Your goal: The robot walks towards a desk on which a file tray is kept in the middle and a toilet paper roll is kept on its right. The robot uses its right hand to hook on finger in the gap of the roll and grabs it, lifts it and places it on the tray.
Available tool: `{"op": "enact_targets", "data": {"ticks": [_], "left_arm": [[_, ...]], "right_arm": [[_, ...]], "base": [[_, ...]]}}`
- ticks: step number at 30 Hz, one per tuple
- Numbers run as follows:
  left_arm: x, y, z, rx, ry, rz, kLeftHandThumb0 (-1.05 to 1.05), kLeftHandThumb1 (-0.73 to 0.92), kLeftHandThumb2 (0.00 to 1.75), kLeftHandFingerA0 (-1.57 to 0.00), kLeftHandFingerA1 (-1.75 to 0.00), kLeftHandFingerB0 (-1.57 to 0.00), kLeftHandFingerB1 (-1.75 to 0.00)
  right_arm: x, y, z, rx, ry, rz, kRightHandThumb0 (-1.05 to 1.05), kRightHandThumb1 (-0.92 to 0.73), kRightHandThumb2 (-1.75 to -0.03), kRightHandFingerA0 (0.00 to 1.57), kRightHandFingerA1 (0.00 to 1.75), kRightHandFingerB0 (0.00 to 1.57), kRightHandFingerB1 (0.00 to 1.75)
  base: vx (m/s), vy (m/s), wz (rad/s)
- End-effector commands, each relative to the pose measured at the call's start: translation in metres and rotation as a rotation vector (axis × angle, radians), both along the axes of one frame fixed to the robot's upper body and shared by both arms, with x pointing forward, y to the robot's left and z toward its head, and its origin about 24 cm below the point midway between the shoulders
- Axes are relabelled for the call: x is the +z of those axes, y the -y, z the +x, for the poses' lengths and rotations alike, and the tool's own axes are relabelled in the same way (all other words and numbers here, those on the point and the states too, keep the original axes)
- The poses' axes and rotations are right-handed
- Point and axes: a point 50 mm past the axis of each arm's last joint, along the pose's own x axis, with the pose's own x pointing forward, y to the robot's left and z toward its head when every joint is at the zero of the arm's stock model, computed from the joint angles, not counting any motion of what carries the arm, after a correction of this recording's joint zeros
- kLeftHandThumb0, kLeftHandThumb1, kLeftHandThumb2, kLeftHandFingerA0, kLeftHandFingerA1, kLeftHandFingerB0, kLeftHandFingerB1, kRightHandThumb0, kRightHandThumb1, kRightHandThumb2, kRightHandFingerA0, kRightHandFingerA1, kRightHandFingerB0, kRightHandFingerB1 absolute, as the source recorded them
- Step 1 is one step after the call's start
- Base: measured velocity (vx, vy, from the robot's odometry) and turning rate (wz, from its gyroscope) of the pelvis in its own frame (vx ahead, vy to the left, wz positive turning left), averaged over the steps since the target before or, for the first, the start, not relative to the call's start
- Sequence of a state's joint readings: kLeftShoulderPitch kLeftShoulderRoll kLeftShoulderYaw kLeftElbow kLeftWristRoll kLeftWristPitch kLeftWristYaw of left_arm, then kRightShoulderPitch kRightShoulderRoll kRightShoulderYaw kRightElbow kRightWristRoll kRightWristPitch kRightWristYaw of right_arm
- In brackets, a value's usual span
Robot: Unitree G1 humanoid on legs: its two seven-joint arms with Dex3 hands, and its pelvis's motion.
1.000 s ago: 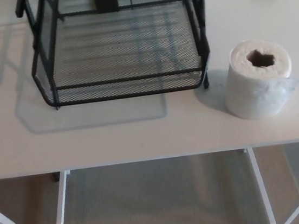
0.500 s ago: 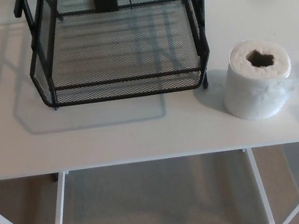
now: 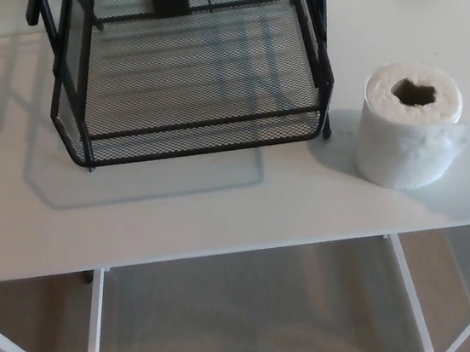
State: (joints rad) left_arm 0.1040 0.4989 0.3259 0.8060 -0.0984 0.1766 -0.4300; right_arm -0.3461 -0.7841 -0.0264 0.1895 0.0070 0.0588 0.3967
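**Desk with mesh file tray and toilet paper roll; no robot hand showing**

Item 1. Desk [image 3: 179,209]: pale, off-white top filling most of the head view, its near edge running straight across the lower part of the picture. White legs and frame bars show below the edge, over a beige floor [image 3: 254,328].

Item 2. File tray [image 3: 196,138]: black wire mesh with a black frame, standing on the desk at the middle and far side. Its low front wall faces the camera; the side walls rise higher, and black uprights carry on above them and out of the top of the picture. The mesh floor of the tray holds nothing. A grey shadow lies on the desk to the tray's left and in front of it.

Item 3. Toilet paper roll [image 3: 409,129]: white, standing on end on the desk, to the right of the tray's front right corner, near it but apart. The centre gap faces upward, dark and uneven in outline. A loose flap of paper sits at the roll's right side.

Item 4. Robot hands: neither the left nor the right appears in the view, so their state is not shown.
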Motion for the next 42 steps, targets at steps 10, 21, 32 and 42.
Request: {"op": "enact_targets", "data": {"ticks": [10,21,32,42], "left_arm": [[0.003,-0.006,-0.008,-0.008,0.000,0.007,-0.57,0.58,1.01,-0.34,-0.64,-0.14,-0.51],[0.002,-0.007,-0.010,0.016,-0.020,0.014,-0.59,0.62,1.02,-0.37,-0.68,-0.21,-0.54],[0.003,-0.006,-0.010,-0.017,-0.026,0.024,-0.68,0.64,1.01,-0.32,-0.67,-0.21,-0.53],[0.004,-0.005,-0.011,-0.043,-0.020,0.026,-0.68,0.64,1.02,-0.28,-0.66,-0.31,-0.60]], "right_arm": [[0.019,-0.021,0.018,0.102,-0.059,-0.076,-0.56,-0.45,-0.77,0.28,0.51,0.06,0.37],[-0.006,-0.053,0.015,0.202,-0.194,-0.289,-0.53,-0.60,-0.61,0.29,0.38,0.11,0.23],[-0.010,-0.064,0.025,0.226,-0.180,-0.299,-0.55,-0.62,-0.58,0.29,0.38,0.09,0.27],[-0.008,-0.073,0.024,0.232,-0.180,-0.273,-0.53,-0.60,-0.60,0.28,0.36,0.11,0.26]], "base": [[0.00,0.000,0.00],[0.00,0.000,0.00],[0.00,0.000,0.00],[0.00,0.000,0.00]]}}
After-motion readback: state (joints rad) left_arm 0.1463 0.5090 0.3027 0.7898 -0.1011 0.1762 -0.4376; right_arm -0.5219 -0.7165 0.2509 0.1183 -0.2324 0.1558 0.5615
